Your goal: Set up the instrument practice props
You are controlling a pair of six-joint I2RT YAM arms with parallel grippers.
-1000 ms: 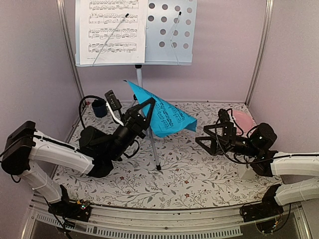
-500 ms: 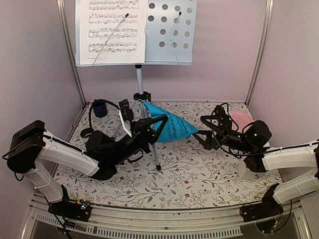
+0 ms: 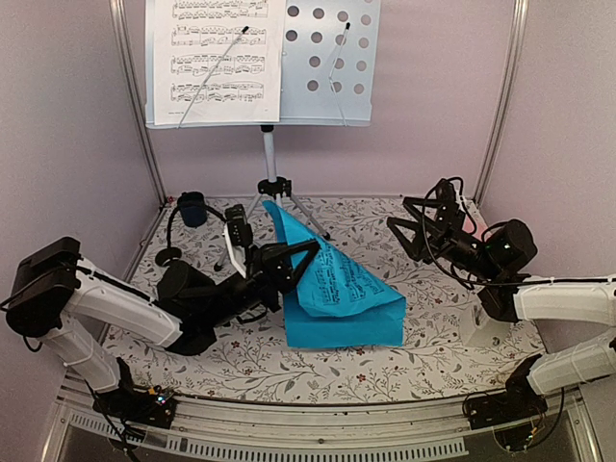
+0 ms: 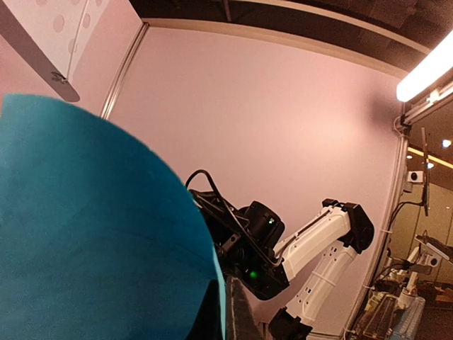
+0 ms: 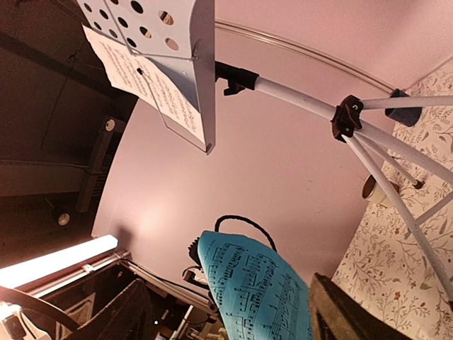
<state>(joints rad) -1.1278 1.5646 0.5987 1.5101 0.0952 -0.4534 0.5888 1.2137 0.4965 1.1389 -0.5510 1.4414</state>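
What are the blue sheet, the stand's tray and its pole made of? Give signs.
The blue sheet looks like thin matte paper: it curves and droops, printed with notes.
The tray is likely painted sheet metal, grey-white: flat, rigid, punched with round holes.
The pole is probably metal tube, smooth and pale; coating unclear.

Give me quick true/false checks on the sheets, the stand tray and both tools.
1. The white music sheet sits on the left half of the stand's tray. True.
2. The left tool is shut on the blue music sheet. True.
3. The right tool grips the blue music sheet. False: it is open, raised and apart from it.
4. The blue music sheet rests on the tray. False: it is held in the air by the left tool.
5. A dark cup stands back left. True.
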